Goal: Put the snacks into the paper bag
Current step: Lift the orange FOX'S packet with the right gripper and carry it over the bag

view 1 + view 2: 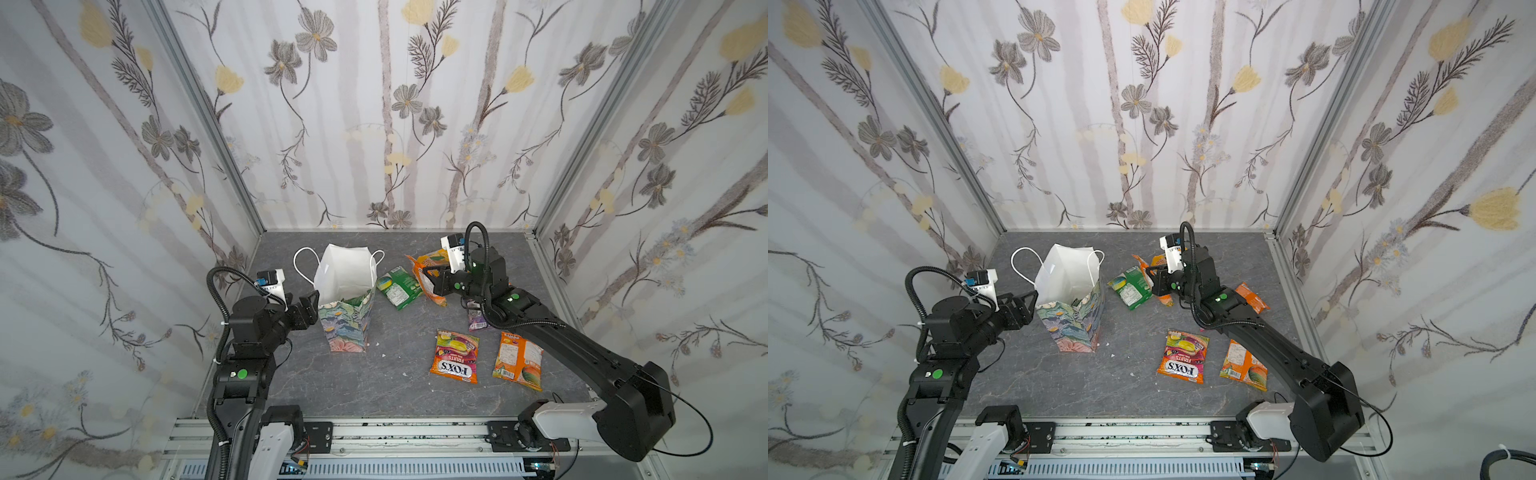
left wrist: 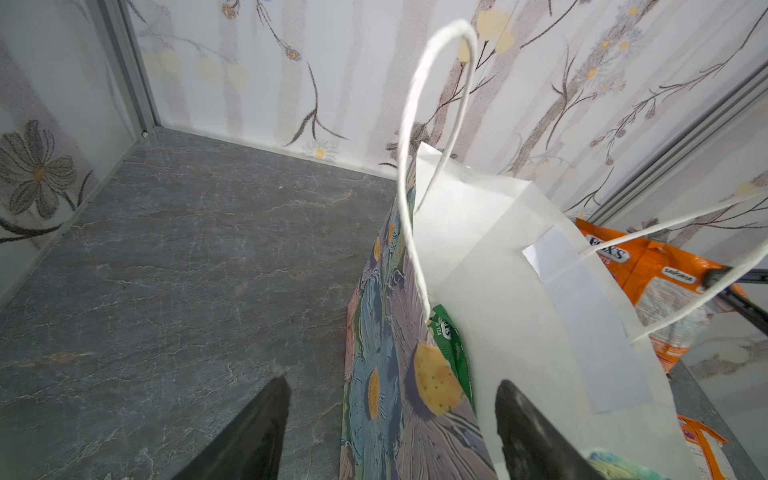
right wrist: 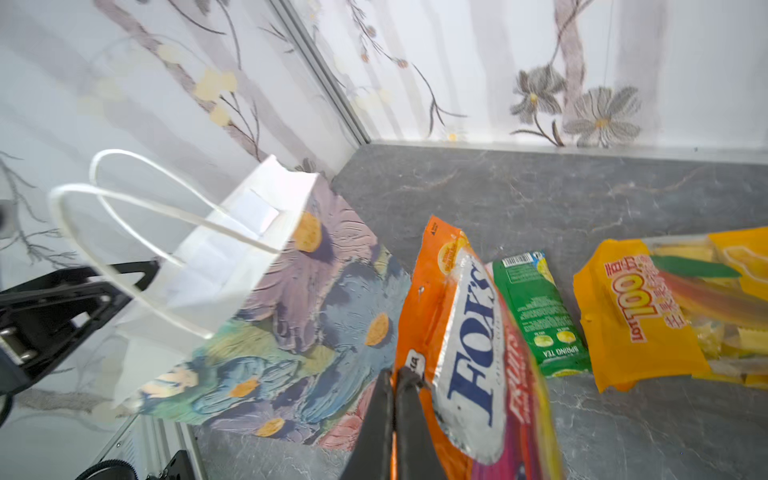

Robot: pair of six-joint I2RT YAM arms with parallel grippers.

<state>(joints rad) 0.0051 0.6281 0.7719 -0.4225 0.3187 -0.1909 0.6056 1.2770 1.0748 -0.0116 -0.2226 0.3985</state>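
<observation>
The bag (image 1: 347,320) shows painted blue, purple and pink flowers with yellow centres outside and is white inside. Right of the bag are a green packet (image 1: 400,287), an orange FOX'S packet (image 3: 469,353) lettered blue on silver, and a yellow packet (image 3: 636,316) printed red. The table (image 1: 374,386) is veined grey.

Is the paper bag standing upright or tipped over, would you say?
Upright: the paper bag stands on its base, open mouth facing up.

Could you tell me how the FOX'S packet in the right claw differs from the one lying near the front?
The held FOX'S packet is pinched at its edge by the right claw, tilted up; the front FOX'S packet lies flat on the table, untouched. The held one is nearer the paper bag. Both are partly orange.
</observation>
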